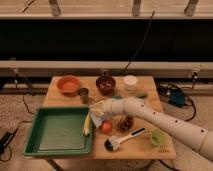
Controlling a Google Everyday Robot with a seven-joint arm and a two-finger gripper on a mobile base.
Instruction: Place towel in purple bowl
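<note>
On the desk [54, 98] I count two bowls, one orange bowl [68, 84] and one purple bowl [105, 84], plus one green tray [56, 132], one white tub [130, 81], one brush [119, 140] and one towel [96, 120]. My arm [165, 122] reaches in low from the right. My hand [98, 113] sits at the tray's right edge, buried in the towel (pale, bunched), apart from the purple bowl. Whether it is clamped on the cloth I cannot tell.

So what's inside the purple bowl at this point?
No towel yet: the round purple bowl shows only a dark interior with pale glints. The white cloth towel is bunched at the tool by the green plastic tray's right rim, covering the tool's tip.
</note>
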